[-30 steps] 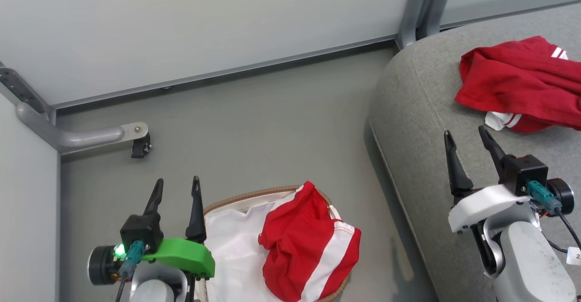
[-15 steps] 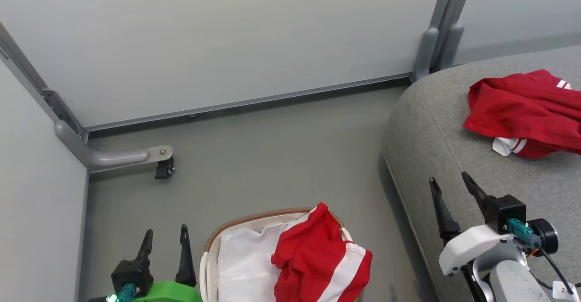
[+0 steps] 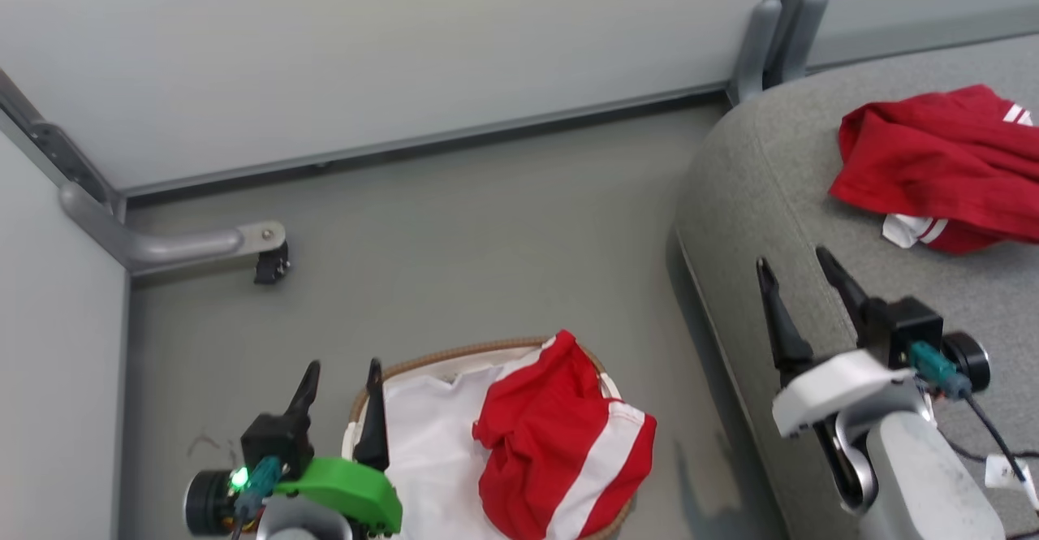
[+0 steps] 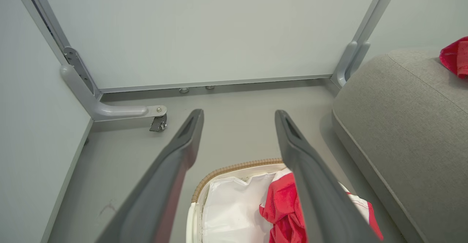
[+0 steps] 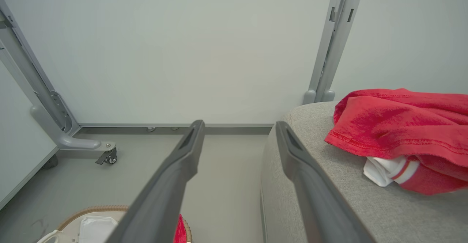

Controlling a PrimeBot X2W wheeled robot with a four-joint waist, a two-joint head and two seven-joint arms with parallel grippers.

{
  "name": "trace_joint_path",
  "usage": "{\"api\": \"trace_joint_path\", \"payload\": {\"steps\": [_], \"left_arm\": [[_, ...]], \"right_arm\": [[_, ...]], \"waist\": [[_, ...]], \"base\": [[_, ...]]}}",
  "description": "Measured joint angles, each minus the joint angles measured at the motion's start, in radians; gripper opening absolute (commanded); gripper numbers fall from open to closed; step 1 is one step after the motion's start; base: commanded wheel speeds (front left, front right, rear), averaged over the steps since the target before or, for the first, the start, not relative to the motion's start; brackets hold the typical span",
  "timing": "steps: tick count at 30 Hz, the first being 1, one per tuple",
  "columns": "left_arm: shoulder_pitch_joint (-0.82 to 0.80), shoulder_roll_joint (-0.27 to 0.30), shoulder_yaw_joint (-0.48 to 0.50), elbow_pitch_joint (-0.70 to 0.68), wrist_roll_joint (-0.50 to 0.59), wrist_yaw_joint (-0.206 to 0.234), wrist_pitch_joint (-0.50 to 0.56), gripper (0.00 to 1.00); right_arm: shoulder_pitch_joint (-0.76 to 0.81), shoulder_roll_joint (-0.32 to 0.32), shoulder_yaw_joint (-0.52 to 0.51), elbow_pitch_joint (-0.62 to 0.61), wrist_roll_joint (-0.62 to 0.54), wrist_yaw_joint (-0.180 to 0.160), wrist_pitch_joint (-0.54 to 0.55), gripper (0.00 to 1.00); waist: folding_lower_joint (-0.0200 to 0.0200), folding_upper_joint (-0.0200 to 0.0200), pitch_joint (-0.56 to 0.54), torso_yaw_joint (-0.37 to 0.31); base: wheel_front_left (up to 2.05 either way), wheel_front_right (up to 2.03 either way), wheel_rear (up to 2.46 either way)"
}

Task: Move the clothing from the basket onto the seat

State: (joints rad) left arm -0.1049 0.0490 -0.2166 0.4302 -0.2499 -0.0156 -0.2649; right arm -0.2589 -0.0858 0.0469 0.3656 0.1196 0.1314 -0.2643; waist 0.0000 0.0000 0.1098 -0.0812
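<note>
The white basket [image 3: 454, 352] with a brown woven rim stands on the floor at the bottom middle of the head view. One red garment with white stripes [image 3: 560, 451] lies bunched over its right side, on the white liner. My left gripper [image 3: 342, 365] hovers open and empty at the basket's left rim; its wrist view looks down on the basket [image 4: 234, 168] and the garment [image 4: 281, 210]. A second red garment [image 3: 933, 158] lies on the grey seat [image 3: 771, 183]. My right gripper [image 3: 791, 260] stands open and empty over the seat's left edge, short of that garment [image 5: 402, 126].
A pale wall panel runs along the back, with a grey metal post [image 3: 767, 32] by the seat's far corner. A grey frame leg with a small black caster [image 3: 272, 264] juts onto the floor at left. Bare grey floor [image 3: 487, 231] lies between basket and wall.
The whole head picture has shifted down and then back up, so the camera moved. Both grippers stay open and empty. Both garments lie where they were.
</note>
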Motion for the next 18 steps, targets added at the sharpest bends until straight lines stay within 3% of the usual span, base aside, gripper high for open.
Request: {"api": "trace_joint_path", "payload": {"steps": [9,18], "left_arm": [[-0.171,-0.001,-0.07,0.089,-0.02,-0.02,0.0,1.0],[-0.365,-0.002,-0.121,0.237,0.031,-0.063,0.0,1.0]], "right_arm": [[-0.152,0.007,0.042,-0.071,0.023,0.0,0.0,1.0],[-0.275,0.024,0.084,-0.135,0.049,0.0,0.0,1.0]], "waist": [[0.0,0.0,0.15,-0.04],[0.0,0.0,0.338,-0.114]], "base": [[0.0,0.0,0.0],[0.0,0.0,0.0]]}}
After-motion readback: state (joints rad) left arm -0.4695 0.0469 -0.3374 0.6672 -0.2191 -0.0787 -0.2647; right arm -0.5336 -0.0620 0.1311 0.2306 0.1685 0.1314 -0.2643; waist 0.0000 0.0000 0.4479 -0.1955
